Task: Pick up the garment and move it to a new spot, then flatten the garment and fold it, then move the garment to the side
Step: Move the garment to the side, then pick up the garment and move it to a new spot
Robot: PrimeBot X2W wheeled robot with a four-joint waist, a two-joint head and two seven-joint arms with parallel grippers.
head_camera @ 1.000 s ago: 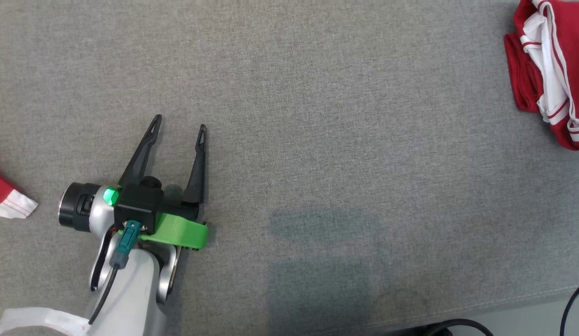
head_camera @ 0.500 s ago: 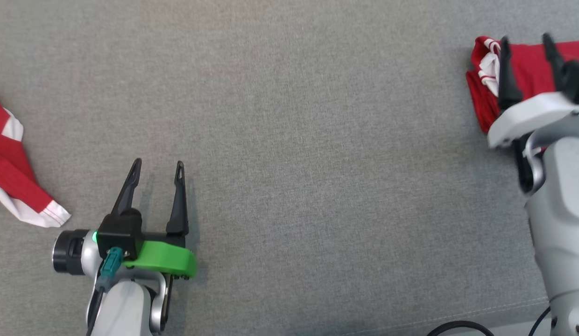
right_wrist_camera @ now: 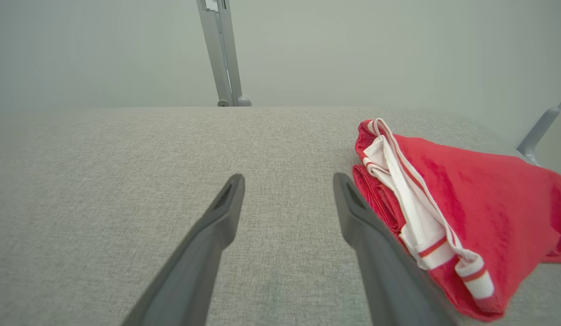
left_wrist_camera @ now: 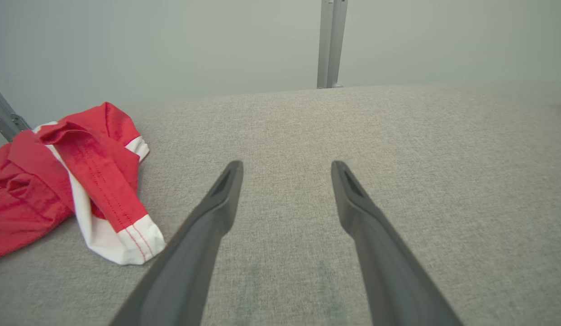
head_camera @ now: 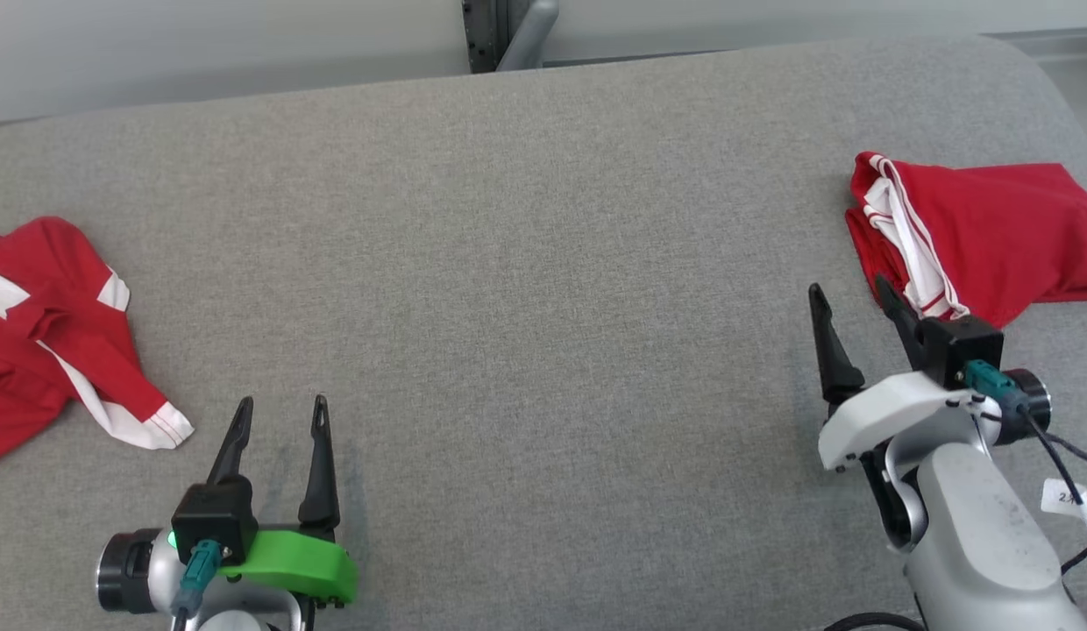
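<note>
While left gripper (head_camera: pixel 281 403) and right gripper (head_camera: pixel 846 287) gape empty, folded garment (head_camera: pixel 991 228) beside latter, crumpled garment (head_camera: pixel 44 307) at left.

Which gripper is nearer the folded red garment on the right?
Right. The right gripper sits just beside the folded red garment, at its near edge; the left gripper is far across the grey surface.

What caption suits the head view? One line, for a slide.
Left gripper and right gripper, both open, over a grey surface; crumpled red garment at left, folded red garment at right.
</note>
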